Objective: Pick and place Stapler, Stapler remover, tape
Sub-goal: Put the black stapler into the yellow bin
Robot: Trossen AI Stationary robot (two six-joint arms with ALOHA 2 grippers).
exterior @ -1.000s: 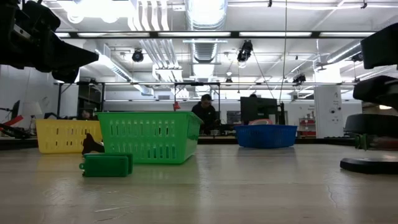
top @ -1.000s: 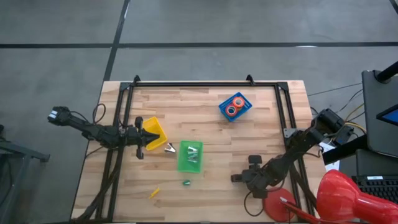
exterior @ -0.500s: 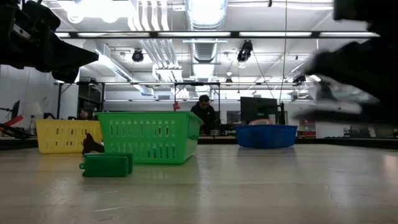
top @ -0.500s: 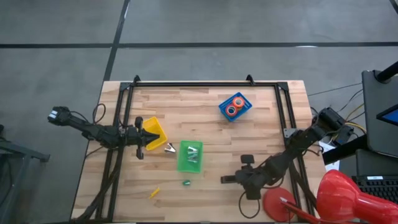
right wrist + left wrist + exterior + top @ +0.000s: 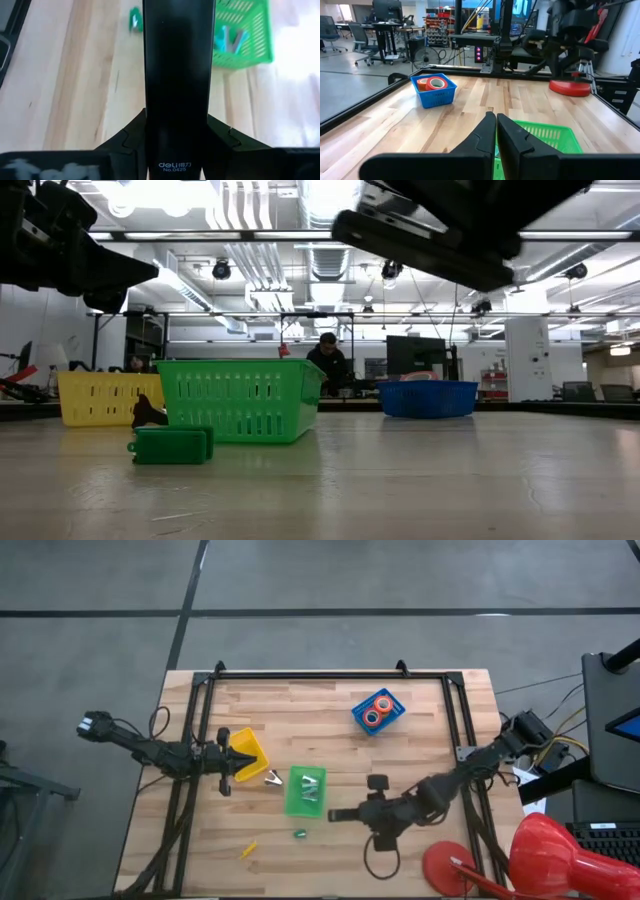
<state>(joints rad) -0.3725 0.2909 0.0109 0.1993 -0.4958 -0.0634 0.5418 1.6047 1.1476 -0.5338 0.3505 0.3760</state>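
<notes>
My right gripper (image 5: pixel 362 812) is shut on the black bar-shaped stapler (image 5: pixel 343 813), above the table just right of the green basket (image 5: pixel 306 792). The stapler fills the middle of the right wrist view (image 5: pixel 178 75) and shows high in the low view (image 5: pixel 420 245). My left gripper (image 5: pixel 245 762) is shut and empty over the yellow basket (image 5: pixel 248 752); its fingers show in the left wrist view (image 5: pixel 495 132). Two orange-red tape rolls (image 5: pixel 377 711) lie in the blue basket (image 5: pixel 392 720). My right gripper pinches the stapler's two long sides (image 5: pixel 150 135) between its two fingers (image 5: pixel 125 142), near the stapler's rear end. The fingers come about level from the table's right and lie along the stapler, which juts left past them. The stapler is lifted clear of the table.
Small metal pieces lie in the green basket (image 5: pixel 242 35). A silver piece (image 5: pixel 272 778) lies between the yellow and green baskets. A small green object (image 5: pixel 298 833) and a yellow bit (image 5: pixel 248 849) lie near the front edge. A red lamp base (image 5: pixel 445 865) stands at the front right.
My right gripper has gone toward the table's left edge, from the front right corner toward the green basket, carrying the stapler clear of the table.
</notes>
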